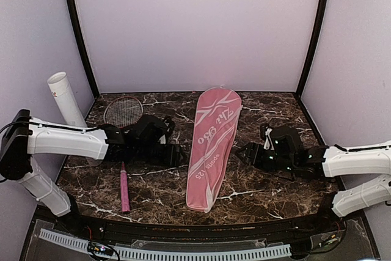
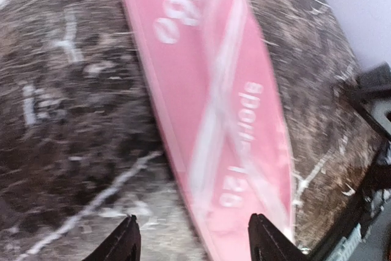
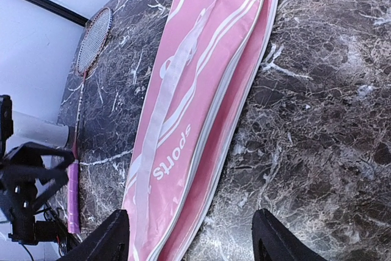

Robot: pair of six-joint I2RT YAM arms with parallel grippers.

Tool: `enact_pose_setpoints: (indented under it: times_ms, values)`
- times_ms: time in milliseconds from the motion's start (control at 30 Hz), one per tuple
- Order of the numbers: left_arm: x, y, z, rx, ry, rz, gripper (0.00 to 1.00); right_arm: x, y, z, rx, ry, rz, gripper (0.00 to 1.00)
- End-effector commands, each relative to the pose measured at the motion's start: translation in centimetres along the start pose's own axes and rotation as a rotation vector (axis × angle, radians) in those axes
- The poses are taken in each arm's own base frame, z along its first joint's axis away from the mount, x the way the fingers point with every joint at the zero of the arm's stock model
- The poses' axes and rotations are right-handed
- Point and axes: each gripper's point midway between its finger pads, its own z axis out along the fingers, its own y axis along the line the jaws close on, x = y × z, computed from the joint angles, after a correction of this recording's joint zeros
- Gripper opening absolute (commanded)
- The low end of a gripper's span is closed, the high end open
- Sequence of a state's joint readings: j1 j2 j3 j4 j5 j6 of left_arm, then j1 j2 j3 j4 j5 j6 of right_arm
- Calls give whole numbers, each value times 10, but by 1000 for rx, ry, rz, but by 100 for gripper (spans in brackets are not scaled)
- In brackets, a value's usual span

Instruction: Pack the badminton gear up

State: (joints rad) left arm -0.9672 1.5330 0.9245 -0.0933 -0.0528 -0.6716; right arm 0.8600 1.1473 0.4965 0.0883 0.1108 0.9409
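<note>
I find left gripper (image 1: 177, 154) at 9 o'clock of the bag (image 1: 212, 148), right gripper (image 1: 241, 153) at 3 — both apart, empty, the left likely heading for the racket.

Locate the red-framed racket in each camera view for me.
Top external: racket left of the pink bag, handle toward the near edge.
Left wrist: not in view.
Right wrist: far left, beyond the pink bag.
Shared landmark: the pink bag, in all three.

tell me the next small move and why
Probably move the open left tool to the racket's handle, to grasp it. The bag lies flat and looks open at the side, and a racket still lies outside it.
</note>
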Motion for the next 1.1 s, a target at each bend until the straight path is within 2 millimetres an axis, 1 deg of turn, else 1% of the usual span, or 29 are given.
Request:
enact_pose_setpoints:
  times_ms: [0, 67, 200, 267, 367, 467, 533, 633, 767, 867, 933, 1033, 1067]
  values:
    - [22, 107, -23, -301, 15, -135, 61, -7, 4, 2, -9, -22, 4, 69]
    - [26, 135, -34, -376, -3, -189, 60, -6, 4, 2, -9, -21, 5, 69]
    - [43, 190, -57, -557, -10, -293, 56, -5, 4, 4, -10, -16, 8, 69]
    - [51, 208, -64, -616, 2, -320, 54, -5, 5, 4, -14, -14, 8, 69]
    - [59, 222, -65, -645, 20, -336, 53, -4, 6, 6, -20, -11, 11, 69]
    - [62, 226, -63, -650, 27, -332, 52, -4, 8, 8, -24, -4, 12, 69]
    - [64, 234, -63, -658, 31, -356, 50, -3, 9, 9, -26, 3, 13, 69]
    - [68, 236, -59, -653, 46, -357, 46, -2, 9, 11, -27, 7, 15, 69]
    - [72, 236, -55, -642, 60, -355, 31, -1, 8, 11, -25, 9, 16, 69]
    - [72, 236, -55, -640, 65, -349, 23, -1, 7, 11, -21, 8, 18, 69]
    - [72, 235, -56, -630, 65, -349, 13, -2, 7, 11, -20, 6, 19, 69]
    - [70, 224, -52, -567, 59, -361, 1, -4, 8, 10, -22, -1, 20, 69]
    - [69, 219, -51, -544, 51, -365, 0, -4, 8, 10, -22, -2, 20, 69]
